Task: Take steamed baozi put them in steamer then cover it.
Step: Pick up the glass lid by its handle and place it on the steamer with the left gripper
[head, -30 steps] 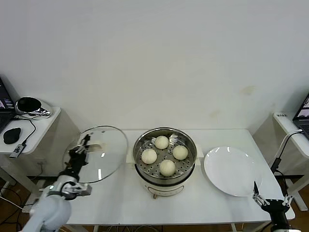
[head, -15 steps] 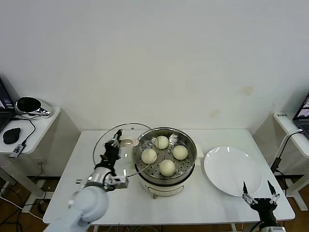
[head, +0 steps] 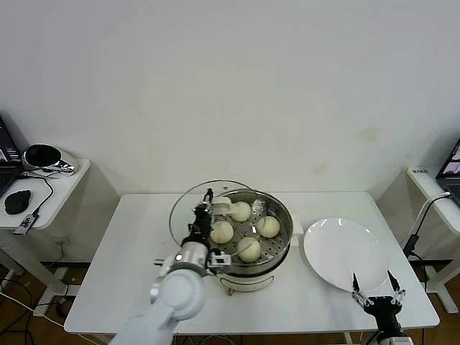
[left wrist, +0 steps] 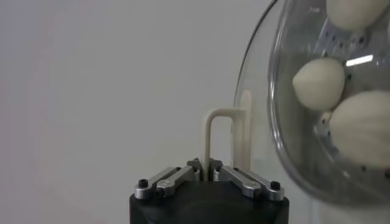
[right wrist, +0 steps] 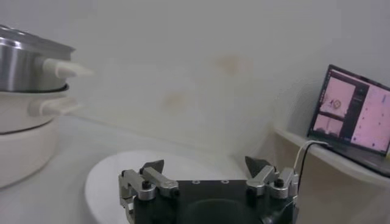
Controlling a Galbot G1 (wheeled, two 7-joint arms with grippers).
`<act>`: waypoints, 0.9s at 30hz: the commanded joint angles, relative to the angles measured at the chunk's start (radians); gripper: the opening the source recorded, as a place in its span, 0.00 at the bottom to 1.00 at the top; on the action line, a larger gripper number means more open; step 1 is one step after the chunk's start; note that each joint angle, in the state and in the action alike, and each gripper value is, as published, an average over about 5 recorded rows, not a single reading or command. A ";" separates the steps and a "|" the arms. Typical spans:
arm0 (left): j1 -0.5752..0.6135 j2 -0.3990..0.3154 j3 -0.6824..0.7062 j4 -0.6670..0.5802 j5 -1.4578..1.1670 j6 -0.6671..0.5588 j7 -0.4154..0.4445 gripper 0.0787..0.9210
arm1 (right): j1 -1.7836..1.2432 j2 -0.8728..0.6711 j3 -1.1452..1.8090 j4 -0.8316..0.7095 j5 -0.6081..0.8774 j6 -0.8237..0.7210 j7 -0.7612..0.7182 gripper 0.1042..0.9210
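Head view shows my left gripper (head: pixel 204 215), clamped on the cover (head: pixel 208 208) handle, has carried it from the table's left to overlap the steamer (head: pixel 246 237) rim. All four steamed baozi (head: pixel 241 211) sit inside, so centring and lowering the cover remain. My right gripper (head: pixel 375 297) waits, fingers apart, near the plate (head: pixel 343 253).

Four baozi (head: pixel 245 228) in steamer (head: pixel 246 241), table centre; cover (head: pixel 198 208) overlapping steamer's left rim; plate (head: pixel 344 253) right.

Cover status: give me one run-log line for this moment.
left gripper shut on cover | cover partly over steamer | four baozi inside | right gripper open, idle
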State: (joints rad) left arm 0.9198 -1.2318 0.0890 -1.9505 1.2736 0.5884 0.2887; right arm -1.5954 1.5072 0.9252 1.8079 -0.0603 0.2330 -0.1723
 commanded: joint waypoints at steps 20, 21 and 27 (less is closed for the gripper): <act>-0.027 -0.220 0.070 0.183 0.169 0.006 0.029 0.08 | 0.003 -0.004 -0.024 -0.017 -0.012 0.004 -0.005 0.88; -0.028 -0.222 0.070 0.185 0.170 0.006 0.028 0.08 | 0.004 -0.004 -0.024 -0.017 -0.012 0.004 -0.006 0.88; -0.023 -0.227 0.068 0.197 0.182 0.001 0.029 0.08 | 0.004 -0.008 -0.025 -0.019 -0.009 0.005 -0.006 0.88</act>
State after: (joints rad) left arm 0.8936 -1.4390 0.1515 -1.7792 1.4356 0.5905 0.3133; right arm -1.5922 1.5005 0.9021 1.7902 -0.0702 0.2377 -0.1780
